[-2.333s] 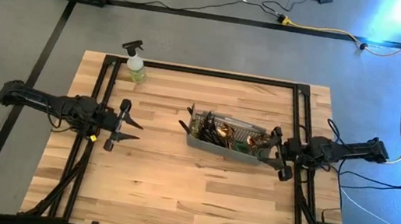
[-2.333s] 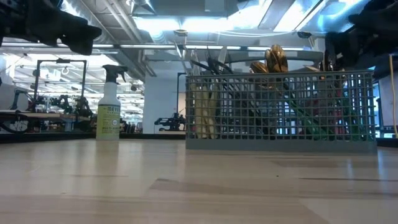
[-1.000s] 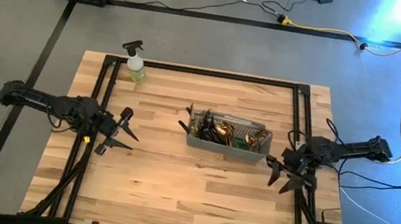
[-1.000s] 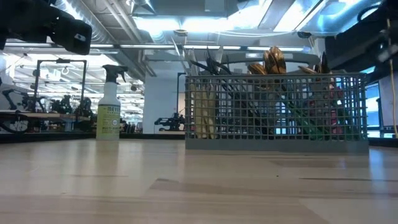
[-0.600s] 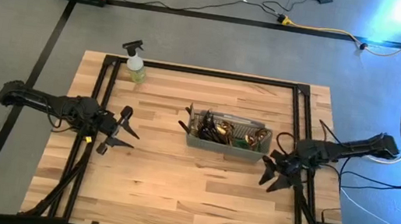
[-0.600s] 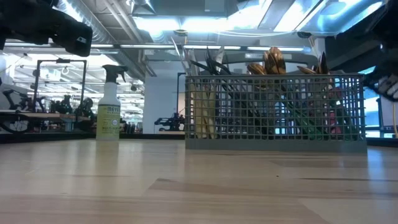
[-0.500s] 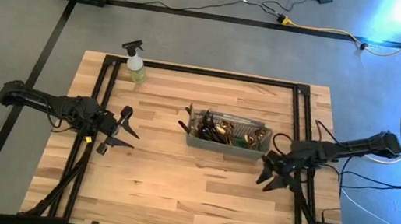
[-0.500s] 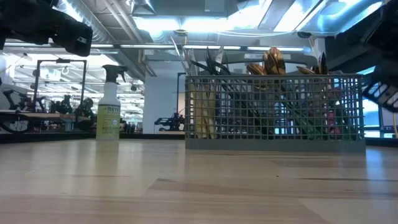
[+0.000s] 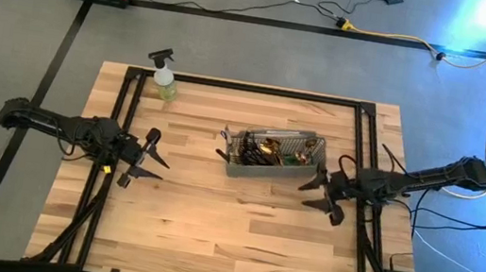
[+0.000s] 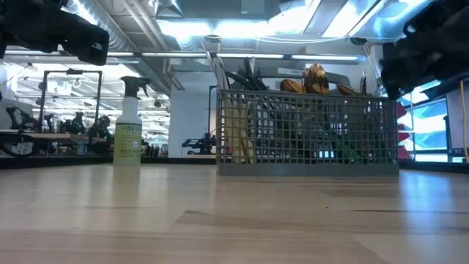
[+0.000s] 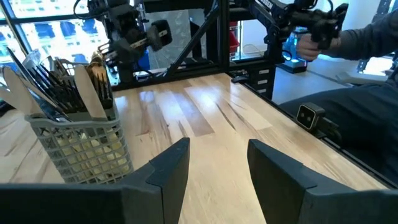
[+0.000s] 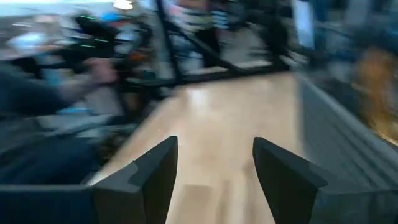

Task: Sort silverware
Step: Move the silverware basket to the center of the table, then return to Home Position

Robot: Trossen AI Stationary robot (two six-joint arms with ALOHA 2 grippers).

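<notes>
- All the silverware (image 9: 271, 151) is seen packed upright in one grey caddy (image 9: 308, 146) near the middle of the table (image 9: 211, 227), a little to the right; no piece is seen lying on the wood; sorting is judged either finished into the caddy or not yet begun, and which cannot be told.
- In the low view the caddy's left end holds pale handles and dark handles (image 10: 242, 77); gold ends (image 10: 315, 77) rise toward its right; whether kinds are kept in separate compartments cannot be told.
- The left gripper (image 9: 150, 157) is held over the table's left side, well apart from the caddy; its fingers (image 11: 168, 168) are seen parted with nothing between them.
- The right gripper (image 9: 321, 191) is held just beside the caddy's near right corner; its fingers (image 12: 155, 165) are spread and empty; no piece is gripped.
- Counts: one caddy; one spray bottle (image 9: 165, 79) at the far left corner; two grippers; the pieces are too crowded to be counted, though well over a dozen are judged present.
- A person's sleeve and hand (image 11: 339, 37) are seen beyond the table in the left wrist view.
</notes>
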